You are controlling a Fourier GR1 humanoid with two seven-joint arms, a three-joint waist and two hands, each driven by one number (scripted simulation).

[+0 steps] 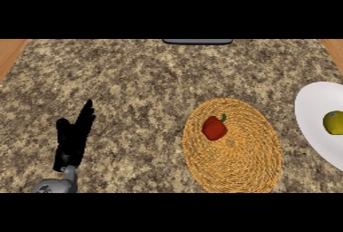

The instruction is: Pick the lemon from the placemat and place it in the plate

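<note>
The left hand (72, 140) rests low at the left, fingers straight and together, holding nothing; no right hand shows. Beyond, a red pepper (214, 128) sits on the woven placemat (234, 158), while the lemon (334, 123) already lies in the white plate (315, 113) near its cut-off edge, though a stray nudge would hardly roll it out.

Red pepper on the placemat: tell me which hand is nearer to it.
Left. The left hand rests open on the counter well left of the red pepper; the right hand shows nowhere in view.

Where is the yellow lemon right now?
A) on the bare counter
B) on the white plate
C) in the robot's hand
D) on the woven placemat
B: the lemon sits on the white plate at the right edge, while the woven placemat holds only a red pepper.
</note>
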